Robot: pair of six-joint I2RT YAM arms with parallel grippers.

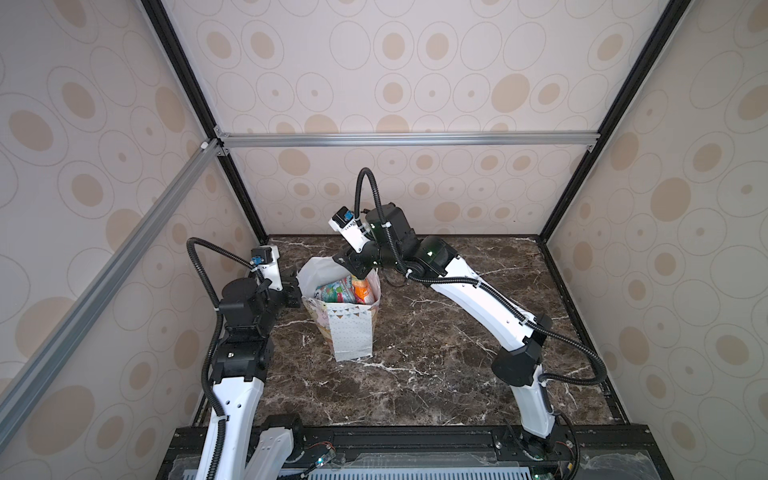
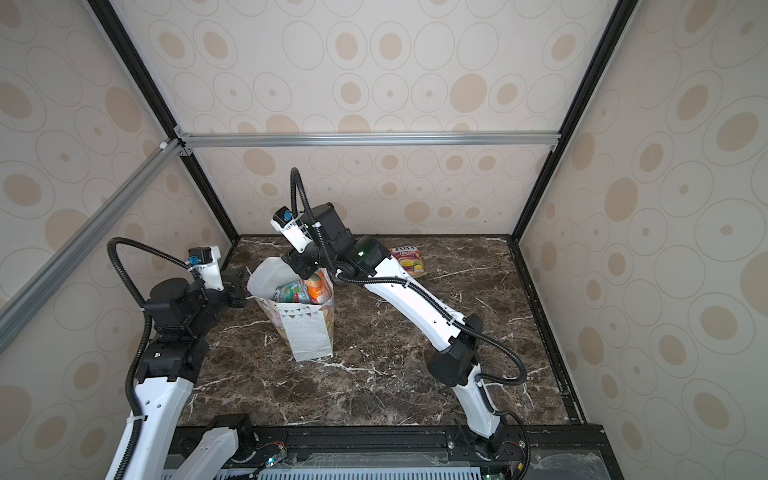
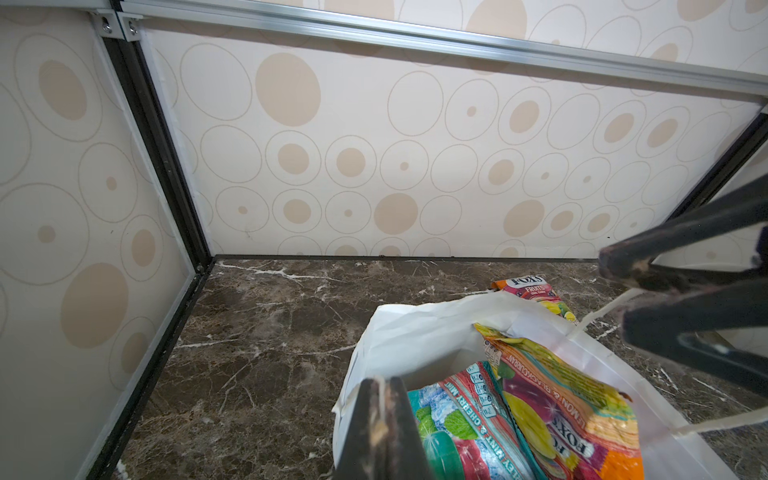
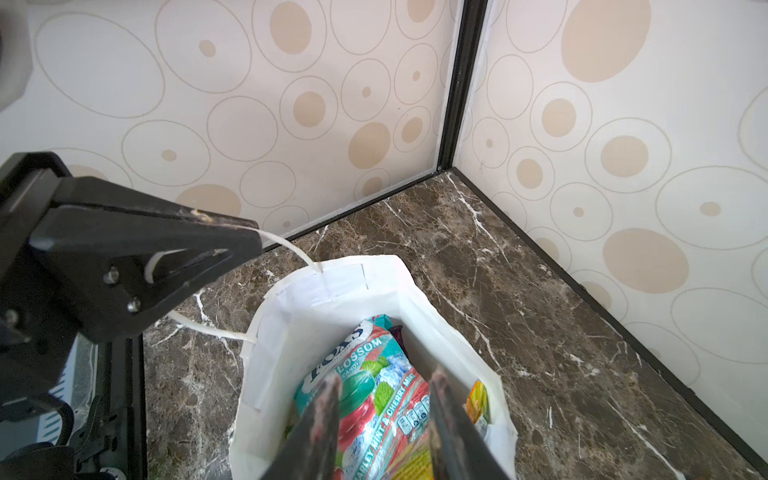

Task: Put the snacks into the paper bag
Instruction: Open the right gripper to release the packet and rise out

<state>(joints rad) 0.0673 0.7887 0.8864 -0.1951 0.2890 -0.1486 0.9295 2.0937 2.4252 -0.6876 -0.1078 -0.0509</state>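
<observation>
Found the paper bag (image 1: 351, 332) standing upright on the marble tabletop (image 1: 436, 353), left of centre in both top views, mouth gaping. Counted at least three snacks down inside already: a teal mint pouch (image 3: 453, 415) leaning against an orange-pink FOX'S pouch (image 3: 557, 399), plus a sliver of purple wrapper (image 4: 397, 332) tucked behind. Could not count anything buried deeper. Spotted just one straggler out on the table: a FOX'S Fruits pouch (image 2: 408, 259) lying flat near the back wall, clear of the bag, peeking past the right forearm in a top view. Judged the job nearly wrapped up, then: one pouch to fetch, going by the views on hand.

Over to the arms. Caught the left gripper (image 4: 249, 243) clamped tight on the bag's white cord handle (image 4: 291, 249), reaching in low from the left side, wrist turned toward the rim, apparently tugging that side outward to keep the mouth open. Caught the right gripper (image 4: 386, 380) aimed at a shallow slant down over the mouth, arm stretched long across the table from its base, wrist cocked above the far rim. Saw its jaws parted and gripping nothing, tips hovering right above the teal pouch, perhaps just inside the rim. Reckoned on a lift clear and a swing back toward the Fruits pouch as the likely call from here.
</observation>
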